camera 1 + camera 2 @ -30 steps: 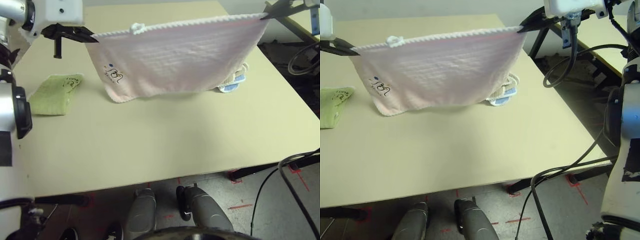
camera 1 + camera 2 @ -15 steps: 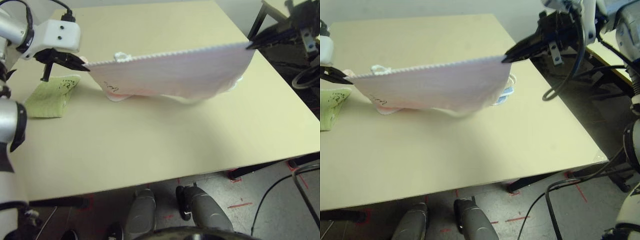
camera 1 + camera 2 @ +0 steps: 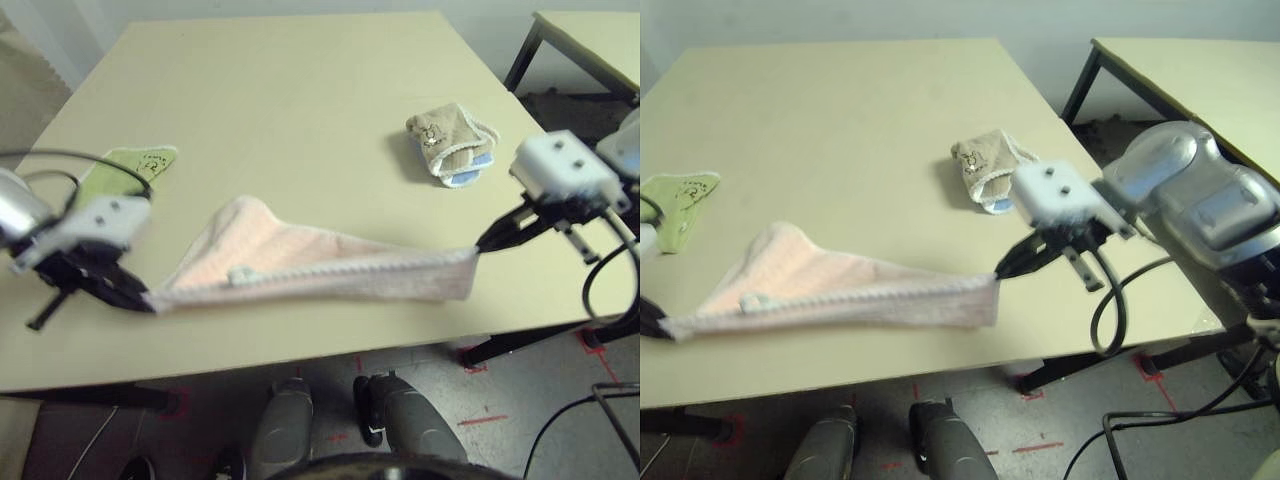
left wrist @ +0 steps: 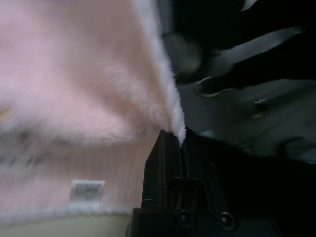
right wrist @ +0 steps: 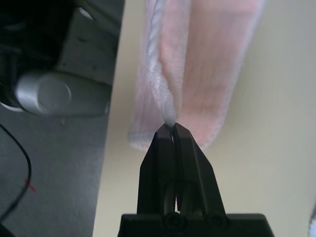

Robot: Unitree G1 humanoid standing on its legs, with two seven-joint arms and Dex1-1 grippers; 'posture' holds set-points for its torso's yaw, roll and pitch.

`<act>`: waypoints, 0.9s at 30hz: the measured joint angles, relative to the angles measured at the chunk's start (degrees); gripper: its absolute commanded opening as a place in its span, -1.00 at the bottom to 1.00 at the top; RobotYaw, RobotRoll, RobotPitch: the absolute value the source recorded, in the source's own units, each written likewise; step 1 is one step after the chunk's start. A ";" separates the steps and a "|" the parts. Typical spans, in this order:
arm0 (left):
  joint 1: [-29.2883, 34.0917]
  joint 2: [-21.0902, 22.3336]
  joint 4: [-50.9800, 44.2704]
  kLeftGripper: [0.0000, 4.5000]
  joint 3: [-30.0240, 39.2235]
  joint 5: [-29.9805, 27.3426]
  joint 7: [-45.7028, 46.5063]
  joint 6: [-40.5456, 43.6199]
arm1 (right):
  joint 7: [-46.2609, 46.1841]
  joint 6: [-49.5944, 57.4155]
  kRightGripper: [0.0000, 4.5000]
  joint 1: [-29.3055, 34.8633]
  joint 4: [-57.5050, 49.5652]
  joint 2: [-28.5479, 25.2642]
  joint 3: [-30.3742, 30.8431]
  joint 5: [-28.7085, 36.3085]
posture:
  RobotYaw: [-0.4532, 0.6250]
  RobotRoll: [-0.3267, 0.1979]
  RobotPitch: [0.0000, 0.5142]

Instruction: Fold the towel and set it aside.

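Head view: the fold is in hand; the towel (image 3: 320, 275) hangs stretched between the left tool (image 3: 148, 300) and right tool (image 3: 482, 243), each clamped on a corner, its far part lying on the desk (image 3: 300, 100) beyond them. Judged next: lay the held edge over the resting part. Left wrist view: pink terry, white tag (image 4: 87, 189), corner pinched at the tips. Right wrist view: scalloped edging runs straight from the closed tips.
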 measured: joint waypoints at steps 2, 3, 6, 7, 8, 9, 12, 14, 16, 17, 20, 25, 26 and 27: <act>4.85 -0.92 -1.57 -0.99 4.23 0.55 1.56 1.29 | -0.72 0.02 -1.00 0.43 0.39 2.01 -1.67 -2.81 | 0.00 0.25 -0.47; 6.33 -1.34 -1.88 -0.99 5.80 0.84 2.12 1.82 | -1.02 0.03 -1.00 0.53 0.58 2.72 -2.17 -3.83 | 0.00 0.25 -0.46; 10.25 -3.89 -1.47 -0.99 11.76 3.14 3.25 3.90 | -1.96 0.54 -1.00 1.32 0.77 5.25 -3.94 -6.84 | 0.01 0.25 -0.45; 10.95 -5.10 -0.87 -0.99 13.61 4.07 3.28 4.42 | -2.22 0.72 -1.00 1.64 0.77 5.94 -4.26 -7.88 | 0.01 0.25 -0.45; 11.45 -6.39 0.09 -0.99 15.38 5.14 3.24 4.88 | -2.43 0.87 -1.00 1.82 0.89 6.62 -4.75 -8.87 | 0.01 0.25 -0.42; 11.82 -7.30 0.93 -0.99 16.74 5.97 3.16 5.24 | -2.66 0.90 -1.00 1.85 1.05 7.16 -5.21 -9.81 | 0.01 0.25 -0.42; 11.86 -11.29 4.88 -0.99 20.68 9.95 2.57 5.41 | -3.67 0.89 -1.00 1.85 2.08 8.52 -6.26 -12.55 | 0.00 0.25 -0.41; 11.82 -14.43 7.34 -0.99 22.79 12.68 2.09 4.84 | -4.17 0.91 -1.00 1.90 2.55 9.65 -7.10 -13.99 | -0.01 0.25 -0.41; 11.89 -16.91 8.55 -0.90 24.28 14.76 1.61 4.52 | -4.31 1.06 -1.00 2.00 2.94 10.05 -7.72 -15.17 | -0.01 0.25 -0.41; 12.15 -17.68 8.67 -0.79 25.02 15.64 1.32 4.52 | -4.31 1.17 -1.00 2.23 3.02 10.08 -7.96 -15.56 | -0.01 0.25 -0.41; 13.71 -19.27 8.52 -0.40 27.44 16.74 0.19 4.60 | -4.25 1.40 -1.00 3.11 3.14 10.26 -8.44 -16.72 | -0.01 0.25 -0.42; 14.66 -20.22 7.96 0.39 31.36 16.41 -1.33 6.13 | -4.12 2.25 -1.00 3.83 3.14 10.68 -9.25 -17.35 | -0.01 0.25 -0.41; 14.87 -19.97 7.78 0.53 32.63 15.57 -1.42 6.90 | -4.04 2.30 -1.00 3.83 3.15 10.77 -9.55 -17.47 | 0.00 0.25 -0.41; 15.07 -19.35 7.59 0.71 33.27 15.05 -1.46 7.25 | -3.95 2.30 -1.00 3.83 3.16 10.85 -9.69 -17.58 | 0.01 0.25 -0.40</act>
